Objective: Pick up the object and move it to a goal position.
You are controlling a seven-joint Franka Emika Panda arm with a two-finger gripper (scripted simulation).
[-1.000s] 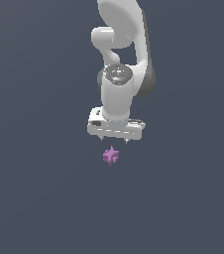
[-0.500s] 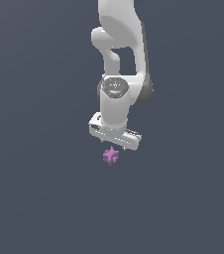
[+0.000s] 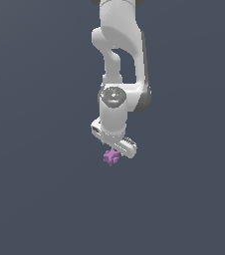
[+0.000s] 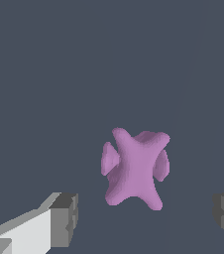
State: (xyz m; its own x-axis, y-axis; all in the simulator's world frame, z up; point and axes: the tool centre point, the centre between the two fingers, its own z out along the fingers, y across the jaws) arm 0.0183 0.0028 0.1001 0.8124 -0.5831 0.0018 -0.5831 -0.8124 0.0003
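You have one object (image 4: 134, 168) to deal with, a single pink-purple lump shaped like a stubby star, with short rounded prongs sticking out in several directions and a smooth, matte surface with no markings; in the exterior view it (image 3: 111, 156) shows as a tiny speck, far smaller than the white arm above it. It sits on the plain dark grey-blue ground directly under the tool (image 3: 113, 149), and in the wrist view you see it lying between the two fingers, touching neither. You have one tool, spread wide: its two grey fingertips (image 4: 64, 218) stand well apart with the lump in the gap, one at each side of it. Whether the fingertips already reach the lump's level you cannot tell from these views. One white arm (image 3: 118, 60) carries the tool, hanging down with its wrist pointing straight at the ground
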